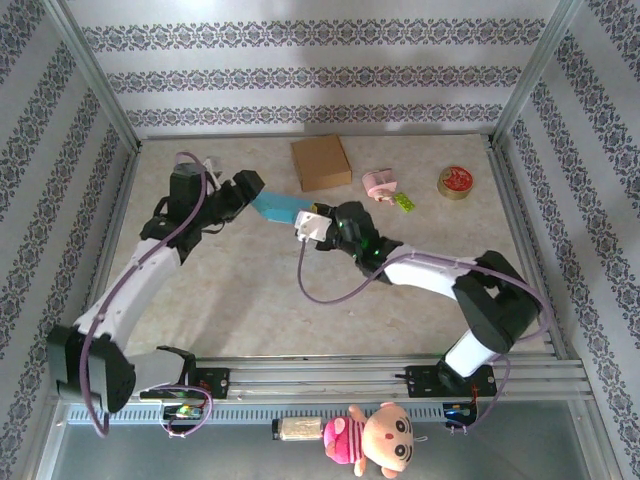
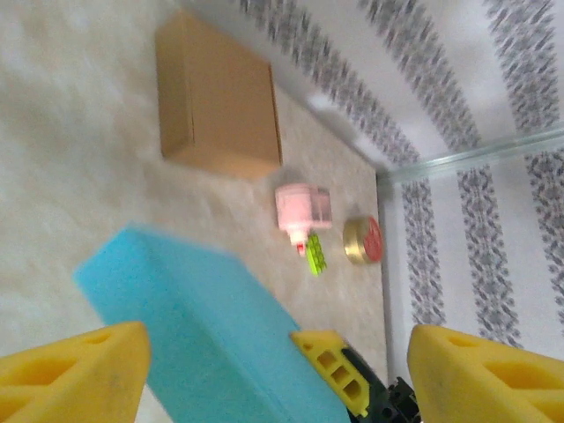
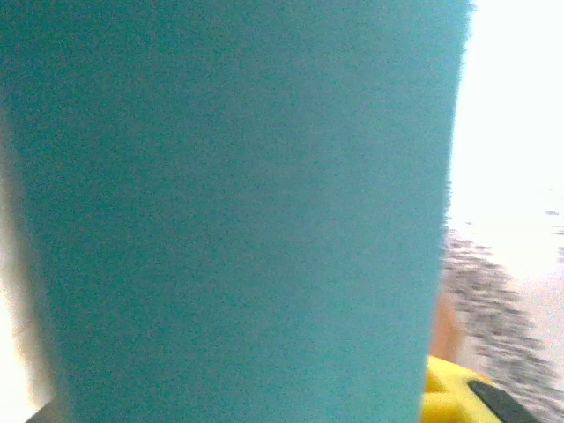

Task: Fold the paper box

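At the middle of the desk [image 1: 250,300], blue paper box [image 1: 278,207], one end gripped by right hand [image 1: 308,224], left hand [image 1: 248,187] open at its other end; step judged: securing two-handed hold; next needs left hand closing squarely before folding.

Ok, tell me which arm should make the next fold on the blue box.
Left, probably. The right gripper looks clamped on the blue box, steadying it; the left gripper is open at its other end, free to press a flap.
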